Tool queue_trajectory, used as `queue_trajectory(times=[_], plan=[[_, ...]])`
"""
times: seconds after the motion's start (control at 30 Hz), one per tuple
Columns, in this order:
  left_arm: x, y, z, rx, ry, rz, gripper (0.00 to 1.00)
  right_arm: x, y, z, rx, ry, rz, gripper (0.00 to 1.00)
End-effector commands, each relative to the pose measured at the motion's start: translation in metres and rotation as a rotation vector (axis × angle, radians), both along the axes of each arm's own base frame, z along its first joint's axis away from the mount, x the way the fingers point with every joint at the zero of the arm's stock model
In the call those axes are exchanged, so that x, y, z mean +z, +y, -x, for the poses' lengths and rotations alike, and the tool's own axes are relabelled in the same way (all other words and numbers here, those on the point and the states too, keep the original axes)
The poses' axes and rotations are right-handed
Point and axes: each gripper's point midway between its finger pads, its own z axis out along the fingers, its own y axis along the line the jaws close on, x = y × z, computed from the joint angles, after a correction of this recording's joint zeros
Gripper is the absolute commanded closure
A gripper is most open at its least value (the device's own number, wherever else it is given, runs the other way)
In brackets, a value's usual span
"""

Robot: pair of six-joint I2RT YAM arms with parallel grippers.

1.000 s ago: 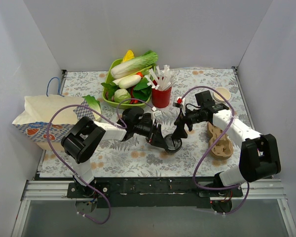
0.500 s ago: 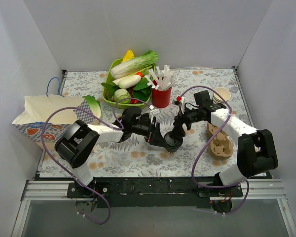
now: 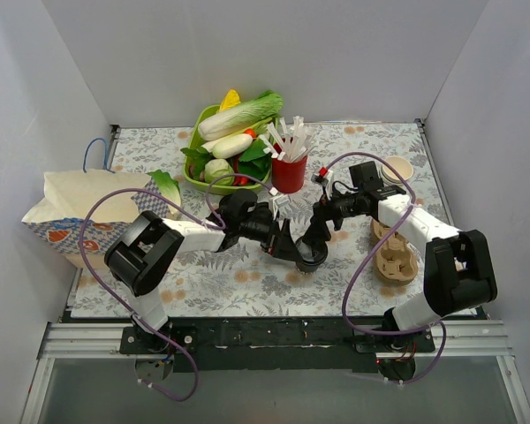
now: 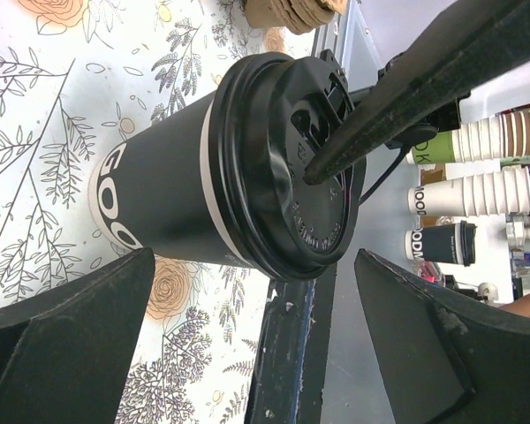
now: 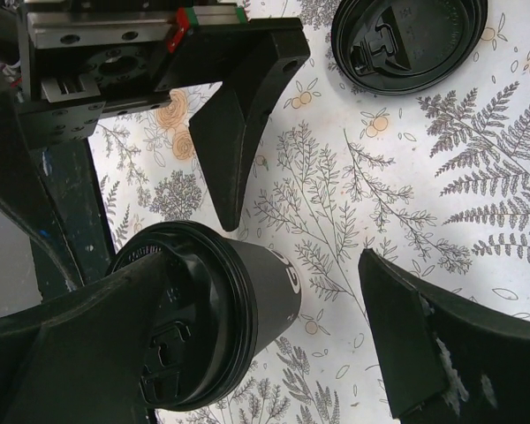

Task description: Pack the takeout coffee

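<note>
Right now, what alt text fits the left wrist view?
A lidded black cup stands on the floral table between the left gripper's open fingers. A right gripper finger reaches in from upper right, tip at the lid. White cups stacked far right.

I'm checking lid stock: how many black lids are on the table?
2. One lid is fitted on the takeout coffee; one loose lid lies flat on the table nearby, seen from the right wrist. More may be hidden from view.
</note>
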Motion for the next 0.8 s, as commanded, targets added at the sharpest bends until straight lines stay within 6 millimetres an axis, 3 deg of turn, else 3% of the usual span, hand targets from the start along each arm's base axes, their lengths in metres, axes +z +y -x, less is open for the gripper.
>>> queue_trajectory(times=[0.0, 0.27, 0.77], plan=[[0.007, -0.007, 0.0, -0.027, -0.063, 0.02, 0.02, -0.001, 0.001, -0.002, -0.017, 0.038, -0.038, 0.03], [0.001, -0.01, -0.003, -0.014, -0.047, 0.003, 0.02, -0.004, 0.001, -0.003, -0.027, 0.053, -0.043, 0.03], [-0.022, -0.013, -0.006, 0.026, 0.083, -0.061, 0.02, -0.018, -0.002, 0.015, -0.029, 0.121, -0.056, 0.04]])
